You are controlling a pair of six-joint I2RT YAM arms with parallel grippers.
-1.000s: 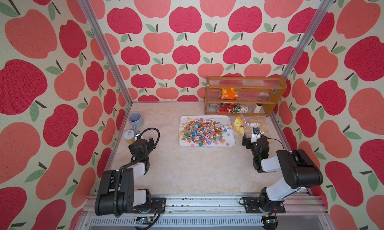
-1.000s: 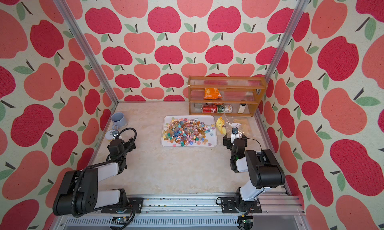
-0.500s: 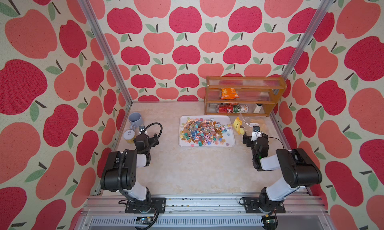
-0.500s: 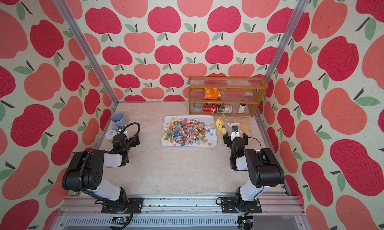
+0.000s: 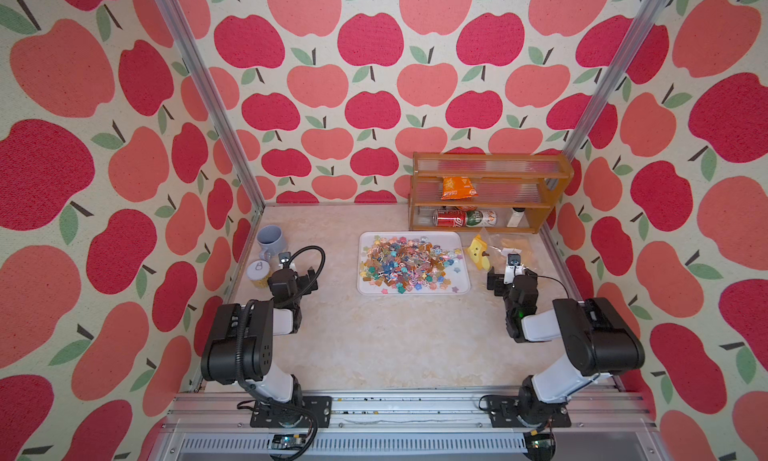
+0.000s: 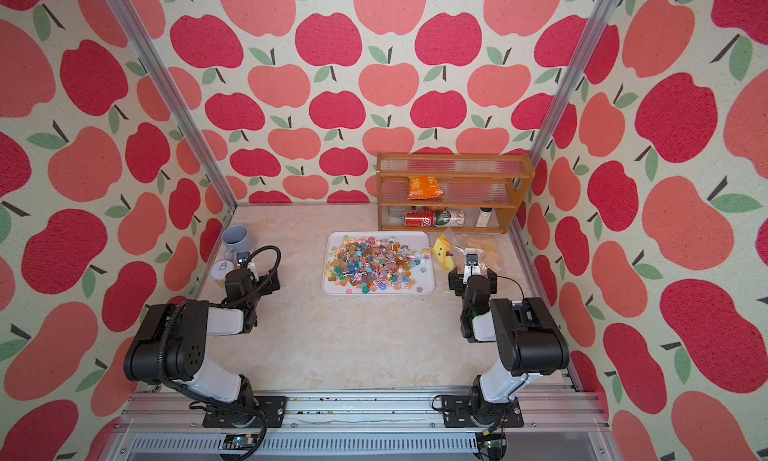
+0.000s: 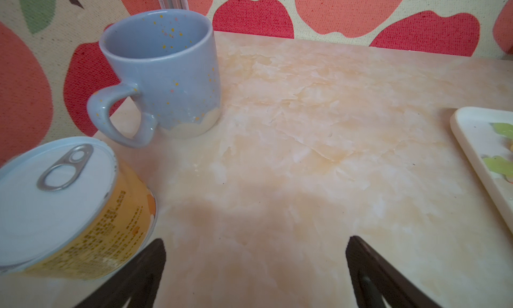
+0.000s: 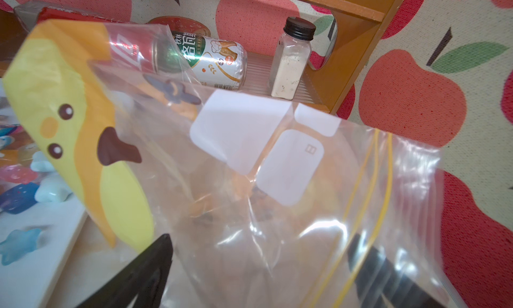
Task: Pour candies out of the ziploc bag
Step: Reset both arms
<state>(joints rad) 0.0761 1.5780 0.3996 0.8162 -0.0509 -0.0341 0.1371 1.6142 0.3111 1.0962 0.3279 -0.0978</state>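
Note:
The candies (image 5: 409, 261) (image 6: 374, 263) lie heaped on a white tray (image 5: 365, 289) in mid-table. A few blue ones show in the right wrist view (image 8: 19, 245). The clear ziploc bag (image 5: 510, 247) (image 6: 484, 247) (image 8: 277, 181) lies crumpled right of the tray; orange shapes show blurred through its film. My right gripper (image 5: 512, 277) (image 6: 473, 278) (image 8: 258, 240) is open at the bag's near edge. The film lies between its fingers, and one finger shows through the plastic. My left gripper (image 5: 293, 274) (image 6: 253, 278) (image 7: 255, 241) is open over bare table at the left.
A yellow face (image 5: 478, 253) (image 8: 69, 126) is printed on the bag's end beside the tray. A blue mug (image 5: 271, 239) (image 7: 163, 70) and a tin can (image 5: 259, 274) (image 7: 63, 203) stand by my left gripper. The wooden shelf (image 5: 490, 170) holds a snack packet, drink cans and a jar (image 8: 291, 59).
My left arm has lifted its elbow, and its gripper has slid a little farther back toward the can and mug. My right gripper has barely shifted toward the bag.

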